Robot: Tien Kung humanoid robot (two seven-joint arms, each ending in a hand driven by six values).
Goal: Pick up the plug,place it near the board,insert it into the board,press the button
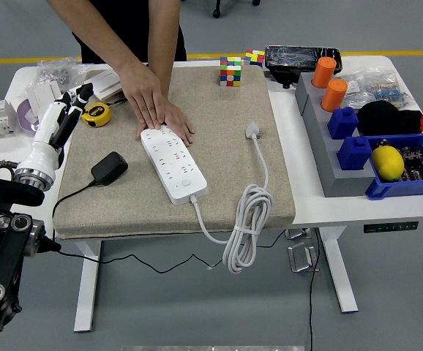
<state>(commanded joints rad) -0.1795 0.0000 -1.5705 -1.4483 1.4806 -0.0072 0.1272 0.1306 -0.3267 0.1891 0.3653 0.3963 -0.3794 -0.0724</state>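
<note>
The left hand (64,117) hangs empty, fingers loose, left of and beyond the plug (109,167) — a badly aimed reach could nudge it off the mat (219,146), away from the board (173,164).

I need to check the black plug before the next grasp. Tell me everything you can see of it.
The black plug is a small, blocky adapter with rounded corners, seemingly matte plastic. It lies free on the beige mat, left of the white power strip and apart from it. A thin black cable runs from its near-left end over the mat's edge and below the table. Its prongs are not visible. The left hand hovers up and left of it, not touching.
</note>
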